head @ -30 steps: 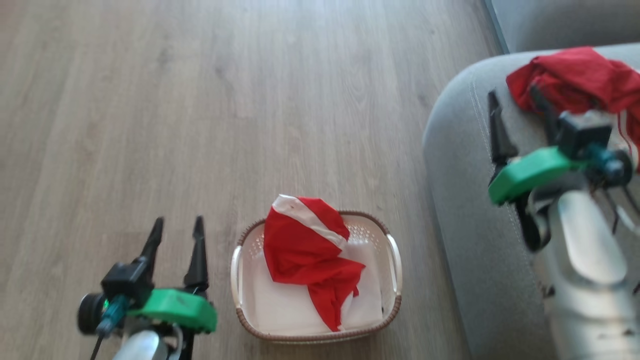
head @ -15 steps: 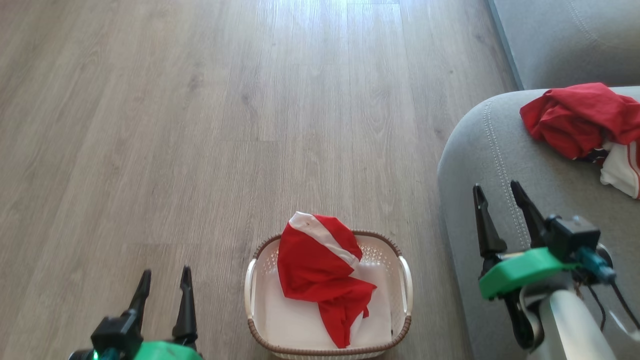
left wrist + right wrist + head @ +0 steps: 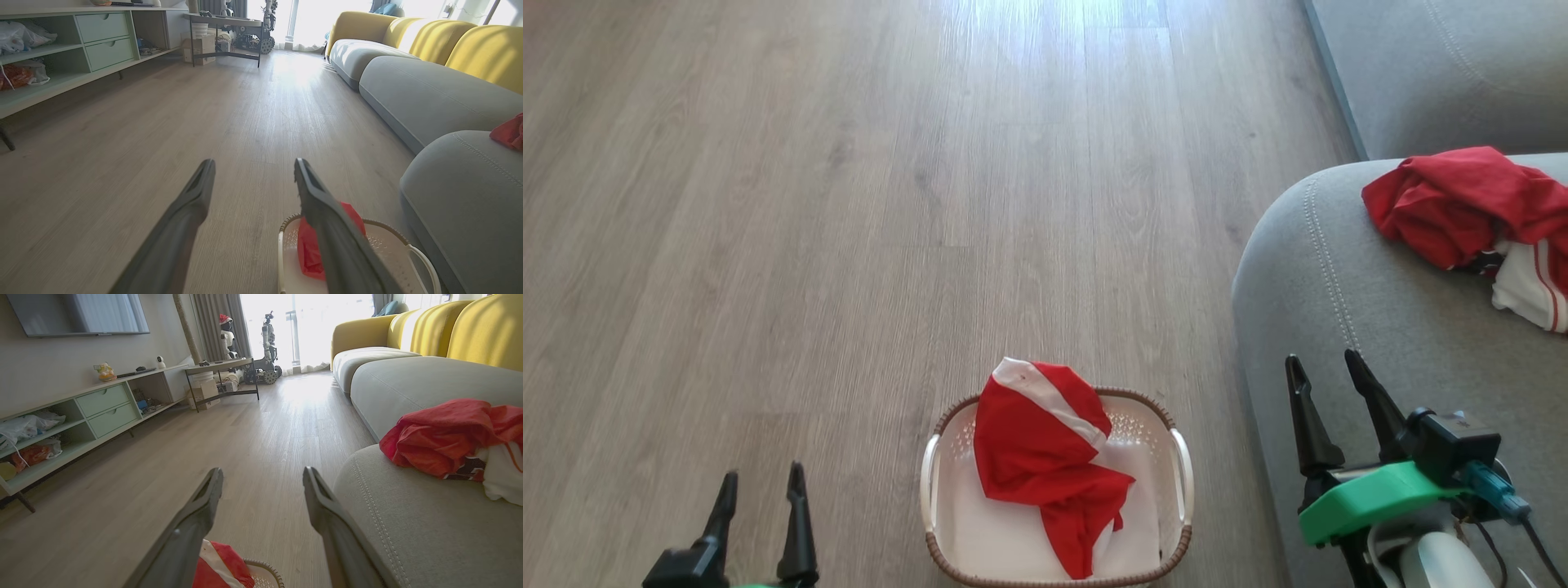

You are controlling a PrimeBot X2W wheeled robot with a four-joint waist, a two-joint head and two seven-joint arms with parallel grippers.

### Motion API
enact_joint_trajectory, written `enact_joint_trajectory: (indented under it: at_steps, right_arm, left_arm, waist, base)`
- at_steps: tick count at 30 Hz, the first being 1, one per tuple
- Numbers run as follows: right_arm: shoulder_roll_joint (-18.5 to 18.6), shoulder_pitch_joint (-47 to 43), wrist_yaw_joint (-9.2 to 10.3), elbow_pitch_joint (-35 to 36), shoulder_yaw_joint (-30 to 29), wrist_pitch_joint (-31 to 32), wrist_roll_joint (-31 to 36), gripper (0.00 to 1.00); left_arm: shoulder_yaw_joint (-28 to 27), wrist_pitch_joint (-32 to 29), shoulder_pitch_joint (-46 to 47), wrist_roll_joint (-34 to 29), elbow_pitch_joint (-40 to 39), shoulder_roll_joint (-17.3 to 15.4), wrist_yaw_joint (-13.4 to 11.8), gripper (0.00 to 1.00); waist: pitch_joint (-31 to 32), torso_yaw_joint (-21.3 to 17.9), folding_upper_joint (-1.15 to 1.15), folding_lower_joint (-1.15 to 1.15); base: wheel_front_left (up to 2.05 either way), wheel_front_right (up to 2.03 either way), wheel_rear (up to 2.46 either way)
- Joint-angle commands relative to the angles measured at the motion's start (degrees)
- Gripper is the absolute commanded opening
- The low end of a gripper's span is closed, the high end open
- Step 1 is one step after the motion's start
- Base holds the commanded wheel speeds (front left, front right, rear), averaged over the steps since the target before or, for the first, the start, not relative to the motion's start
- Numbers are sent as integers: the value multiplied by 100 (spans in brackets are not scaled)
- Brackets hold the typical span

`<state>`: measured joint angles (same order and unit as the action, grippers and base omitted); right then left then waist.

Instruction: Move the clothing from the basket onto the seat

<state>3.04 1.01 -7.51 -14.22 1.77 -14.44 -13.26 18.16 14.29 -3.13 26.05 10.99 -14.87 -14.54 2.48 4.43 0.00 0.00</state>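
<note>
In the head view I am holding my left gripper (image 3: pixel 761 482) wide open and empty above the pale wood-plank floor (image 3: pixel 931 204). Just to its right, a small cream-white perforated plastic basket with a brown woven rim (image 3: pixel 929 490) is holding a soft, white-striped bright red garment (image 3: pixel 1033 457). My right gripper (image 3: pixel 1321 361) is also gaping fully and gripping nothing, hovering at the rounded edge of the large grey upholstered seat (image 3: pixel 1380 327). Ahead and to its right, a second garment (image 3: pixel 1454 200), crumpled red and white fabric, is lying on the seat.

In the left wrist view my left gripper (image 3: pixel 254 163) is spreading its fingers (image 3: pixel 184 212) wide. The basket (image 3: pixel 412 249) is sitting low to the right, and the right finger is covering part of the red garment (image 3: pixel 308 249).

In the right wrist view my right gripper (image 3: pixel 262 471) is standing parted, with the seat (image 3: pixel 408 522) at its right. The second garment (image 3: pixel 437 437) is lying ahead of it on the right.
</note>
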Motion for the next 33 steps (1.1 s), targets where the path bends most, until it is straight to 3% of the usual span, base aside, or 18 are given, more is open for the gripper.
enact_joint_trajectory:
  at_steps: [1, 33]
  right_arm:
    - [-15, 127, 2, 232, 116, -39, -29, 100]
    - [-16, 7, 2, 209, -79, -48, 69, 100]
  left_arm:
    - [-276, 71, 97, -60, -127, -60, 22, 100]
    - [-322, 71, 71, -313, 112, 93, 281, 100]
  waist:
    - [10, -8, 0, 0]
    - [0, -49, 0, 0]
  base:
    - [0, 0, 0]
    - [0, 0, 0]
